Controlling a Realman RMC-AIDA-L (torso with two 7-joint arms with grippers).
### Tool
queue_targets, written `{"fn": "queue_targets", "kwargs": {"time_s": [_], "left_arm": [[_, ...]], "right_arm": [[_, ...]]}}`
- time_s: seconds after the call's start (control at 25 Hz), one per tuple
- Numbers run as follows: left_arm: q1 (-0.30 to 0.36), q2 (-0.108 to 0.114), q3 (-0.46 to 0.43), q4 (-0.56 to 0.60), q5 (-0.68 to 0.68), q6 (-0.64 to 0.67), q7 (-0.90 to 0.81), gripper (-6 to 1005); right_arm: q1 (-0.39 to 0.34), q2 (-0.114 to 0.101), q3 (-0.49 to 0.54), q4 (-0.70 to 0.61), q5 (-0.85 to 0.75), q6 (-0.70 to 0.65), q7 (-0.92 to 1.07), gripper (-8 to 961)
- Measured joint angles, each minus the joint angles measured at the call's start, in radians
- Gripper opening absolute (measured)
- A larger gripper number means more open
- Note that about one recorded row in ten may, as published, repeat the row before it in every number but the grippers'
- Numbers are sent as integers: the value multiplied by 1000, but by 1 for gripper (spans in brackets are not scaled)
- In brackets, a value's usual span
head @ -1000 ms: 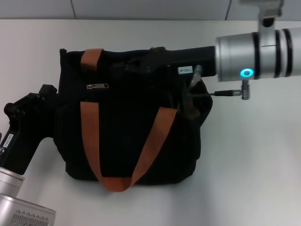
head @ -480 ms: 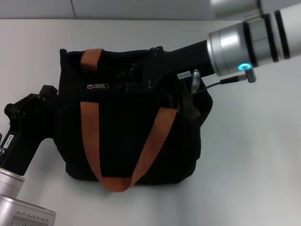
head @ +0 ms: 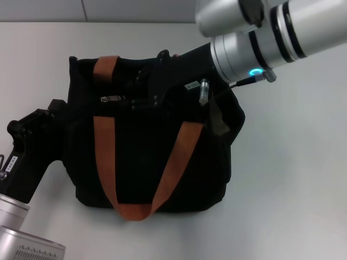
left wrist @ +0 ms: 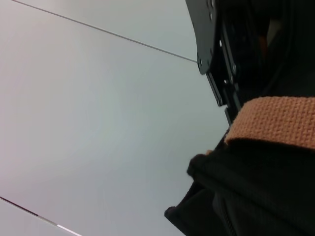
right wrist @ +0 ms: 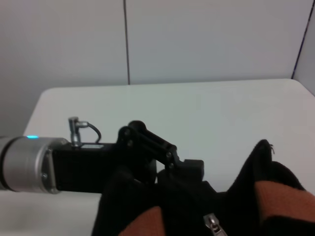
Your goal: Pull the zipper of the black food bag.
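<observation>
Here, the count:
Bag: one black food bag, on the white table.
Straps: two orange handles.
Zipper: one silver pull, just beside the right gripper, whose fingers are partly open.
Left gripper: against the bag's side, spread hidden.
Labels: unreadable.

White table under me; only the black food bag sits directly on it, orange-brown strap loop touching the surface.
</observation>
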Motion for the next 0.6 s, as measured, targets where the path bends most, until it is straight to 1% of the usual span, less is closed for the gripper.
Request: {"fn": "queue_targets", "kwargs": {"time_s": [0.16,0.24,0.44,0.6], "left_arm": [[0,0,1,0,0,1,0,15],[0,0,2,0,0,1,0,15],[0,0,10,0,0,3,0,15],[-1,0,14,0,0,8,0,15]], "right_arm": [[5,0,-19,-1,-12,30,0,318],[14,0,-47,-1,-14,54,-2,318],[31,1,-94,-2,-18,64,-5,314],[37,1,-101,-8,-19,58,-6,308]]}}
